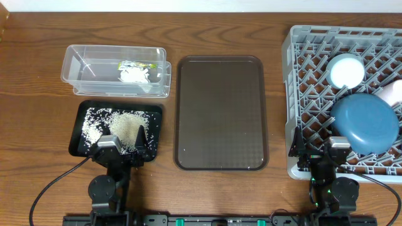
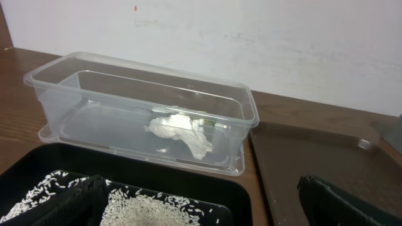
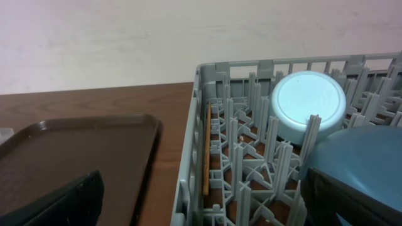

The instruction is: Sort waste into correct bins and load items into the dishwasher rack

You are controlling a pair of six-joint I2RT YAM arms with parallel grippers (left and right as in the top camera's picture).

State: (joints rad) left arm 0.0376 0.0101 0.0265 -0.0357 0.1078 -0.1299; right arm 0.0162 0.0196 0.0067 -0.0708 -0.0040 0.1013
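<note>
Two grippers are being shown, both spread wide and both empty.

1. Left gripper (image 1: 122, 138): it is being held low over the near edge of the black tray (image 1: 76, 145), in which the rice (image 1: 125, 122) is being kept as a loose scatter. Straight ahead, just beyond the tray's far rim, the clear tub (image 1: 72, 63) is being occupied by the crumpled wrapper (image 2: 179, 132), which is lying on its floor.

2. Right gripper (image 1: 320, 149): it is being held at the near left corner of the dishwasher rack (image 1: 292, 63). Ahead and to its right, the dark-blue dish (image 1: 364, 122) is being propped among the pegs. Beyond that, the light-blue bowl (image 3: 308, 103) is being stood with its base turned towards the gripper. A pale cup (image 1: 394, 94) is being cut off by the frame edge. The wooden stick (image 3: 206, 150) is being kept just inside the rack's left wall, its long axis running straight away from the gripper.

3. Brown serving tray (image 1: 220, 113): it is being left bare on the table (image 1: 38, 125) between the two arms.

Judgement: nothing is being left outside a bin or the rack, so the task is being judged complete. Should the stick need reseating, the right arm is being judged the nearer, and a grip across the stick's width would be called for.
</note>
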